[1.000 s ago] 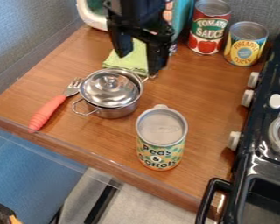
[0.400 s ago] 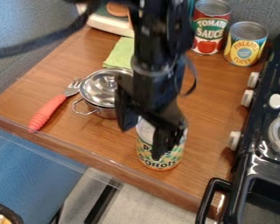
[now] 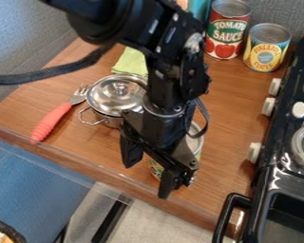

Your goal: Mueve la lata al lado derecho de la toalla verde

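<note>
One can (image 3: 196,144) stands (partly hidden) behind the spread gripper (image 3: 146,180).

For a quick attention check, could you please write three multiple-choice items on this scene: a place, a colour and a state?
1. Where in the view does the fork lie?
A) On the stove
B) Left of the metal pot
C) On the green towel

2. What colour is the fork's handle?
A) Coral red
B) Blue
C) Black

3. How is the pot's lid?
A) Leaning on a can
B) Flat on the counter
C) Resting on the pot

1: B, as the fork lies on the wooden counter, left of the pot.
2: A, as the thick handle shows coral red.
3: C, as the lid covers the pot's top, knob up.
</note>
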